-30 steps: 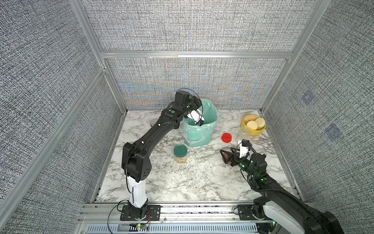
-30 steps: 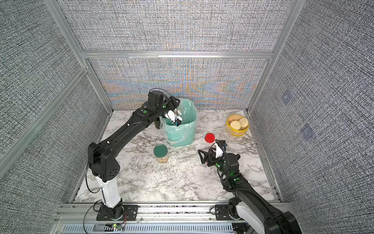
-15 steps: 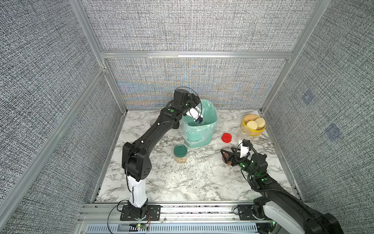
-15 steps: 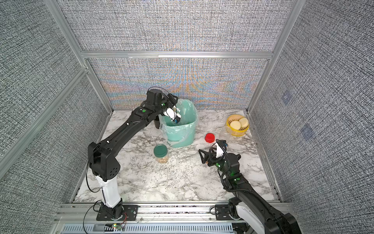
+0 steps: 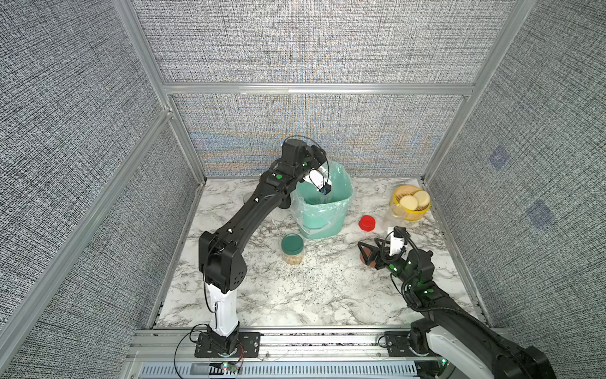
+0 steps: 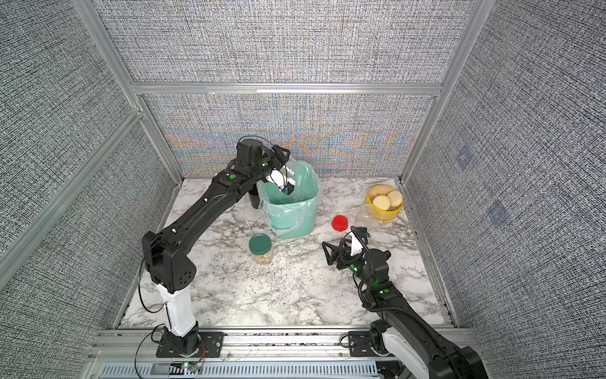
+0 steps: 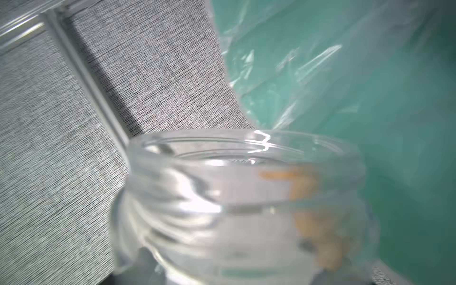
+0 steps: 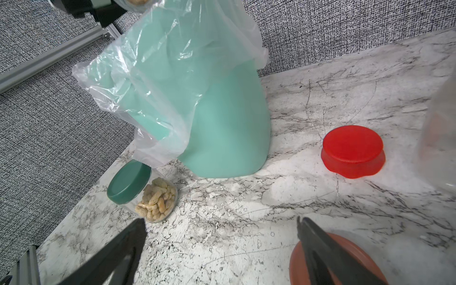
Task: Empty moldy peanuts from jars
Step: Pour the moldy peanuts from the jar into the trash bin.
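Marble tabletop (image 5: 295, 295), grey fabric walls around it. Toward the left stands the green-lidded jar (image 5: 292, 247), closed, with moldy peanuts (image 8: 155, 199) inside. My left gripper (image 5: 317, 160) clamps an open jar (image 7: 246, 197), tilted above the lined teal bin (image 5: 323, 213), with a few peanuts inside. Right of the bin lies a red lid (image 5: 367, 223). My right gripper (image 8: 219, 222) gapes wide, empty, over a terracotta lid (image 5: 367, 257).

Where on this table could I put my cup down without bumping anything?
The widest bare marble lies along the front edge, nearer than the green-lidded jar. A smaller gap lies at the back between the bin and yellow bowl. Crowded: around the red lid and right gripper.
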You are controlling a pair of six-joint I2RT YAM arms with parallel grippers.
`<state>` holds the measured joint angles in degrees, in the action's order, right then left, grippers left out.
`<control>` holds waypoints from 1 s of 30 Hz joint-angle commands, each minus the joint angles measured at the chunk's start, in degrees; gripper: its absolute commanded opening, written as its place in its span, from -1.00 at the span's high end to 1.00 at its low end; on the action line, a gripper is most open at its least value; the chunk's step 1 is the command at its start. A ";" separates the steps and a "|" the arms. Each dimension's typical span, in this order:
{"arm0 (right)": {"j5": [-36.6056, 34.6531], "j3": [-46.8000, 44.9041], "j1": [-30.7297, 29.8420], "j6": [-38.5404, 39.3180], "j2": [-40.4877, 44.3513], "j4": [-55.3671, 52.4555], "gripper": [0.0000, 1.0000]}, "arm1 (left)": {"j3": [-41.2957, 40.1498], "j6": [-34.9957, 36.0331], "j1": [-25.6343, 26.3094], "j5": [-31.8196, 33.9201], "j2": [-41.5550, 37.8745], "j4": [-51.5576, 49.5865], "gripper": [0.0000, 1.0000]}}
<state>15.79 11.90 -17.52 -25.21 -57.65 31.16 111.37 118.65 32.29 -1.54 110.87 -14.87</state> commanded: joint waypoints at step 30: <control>0.12 -2.77 0.26 -2.42 -1.55 6.47 -0.96 | -5.41 28.01 -1.42 9.96 -8.46 -0.33 1.00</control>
<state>15.53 9.34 -17.26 -26.68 -59.40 34.87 109.75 118.65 30.94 4.99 105.16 -18.41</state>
